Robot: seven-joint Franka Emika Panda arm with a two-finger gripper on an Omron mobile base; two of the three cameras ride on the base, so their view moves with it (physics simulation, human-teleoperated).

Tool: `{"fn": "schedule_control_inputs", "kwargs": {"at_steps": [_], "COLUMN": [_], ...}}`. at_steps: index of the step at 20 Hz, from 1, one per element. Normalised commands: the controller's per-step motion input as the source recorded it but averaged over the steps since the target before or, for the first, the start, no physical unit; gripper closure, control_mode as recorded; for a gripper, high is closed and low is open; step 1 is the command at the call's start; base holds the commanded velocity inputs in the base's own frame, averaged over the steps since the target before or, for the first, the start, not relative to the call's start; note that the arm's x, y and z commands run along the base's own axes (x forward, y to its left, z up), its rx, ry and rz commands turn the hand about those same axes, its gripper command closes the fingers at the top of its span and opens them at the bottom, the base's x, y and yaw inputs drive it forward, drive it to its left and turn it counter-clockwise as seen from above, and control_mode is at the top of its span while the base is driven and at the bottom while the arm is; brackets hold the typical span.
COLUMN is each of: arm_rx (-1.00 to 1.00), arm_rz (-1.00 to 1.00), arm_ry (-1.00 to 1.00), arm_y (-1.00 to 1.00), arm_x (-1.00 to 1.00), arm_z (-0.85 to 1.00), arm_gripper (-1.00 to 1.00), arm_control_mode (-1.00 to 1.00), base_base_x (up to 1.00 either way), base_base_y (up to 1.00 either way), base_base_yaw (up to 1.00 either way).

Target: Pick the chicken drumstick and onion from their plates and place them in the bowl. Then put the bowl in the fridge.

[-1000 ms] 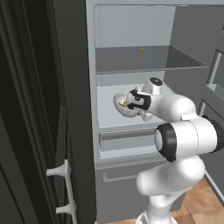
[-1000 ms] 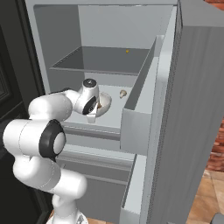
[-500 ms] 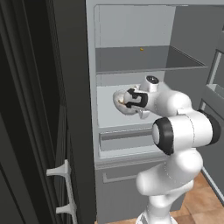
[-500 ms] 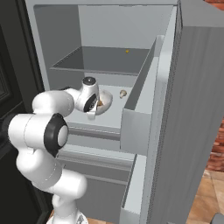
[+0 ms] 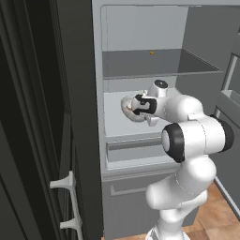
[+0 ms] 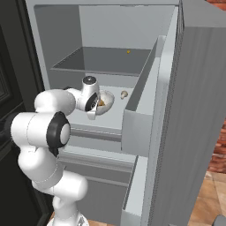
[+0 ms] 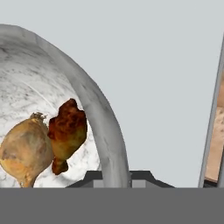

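Inside fridge (image 5: 140,28), claw (image 7: 116,177) pinches bowl (image 7: 94,109) rim; shelf (image 5: 115,124) leftward bare.

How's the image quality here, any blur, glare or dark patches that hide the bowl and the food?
Hand view: sharp and evenly lit, the onion and chicken drumstick clear inside the bowl, whose rim the fingers pinch. Left base view: the dark door is near black, the fridge interior flat and pale, no glare. Right base view: the bowl's contents are tiny.
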Motion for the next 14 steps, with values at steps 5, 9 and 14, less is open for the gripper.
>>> {"fn": "schedule_control_inputs", "kwargs": {"at_steps": [5, 9, 14], "arm_rx": [0.00, 0.00, 0.00], "arm_rz": [-0.02, -0.01, 0.00], "arm_ry": [0.00, 0.00, 0.00], "arm_y": [0.00, 0.00, -0.02], "arm_x": [0.03, 0.01, 0.00], "arm_z": [-0.15, -0.13, -0.07], "arm_gripper": [1.00, -1.00, -1.00], "arm_control_mode": [-1.00, -1.00, -1.00], "base_base_x": [0.00, 0.00, 0.00], "base_base_y": [0.00, 0.00, 0.00], "base_base_yaw": [0.00, 0.00, 0.00]}}
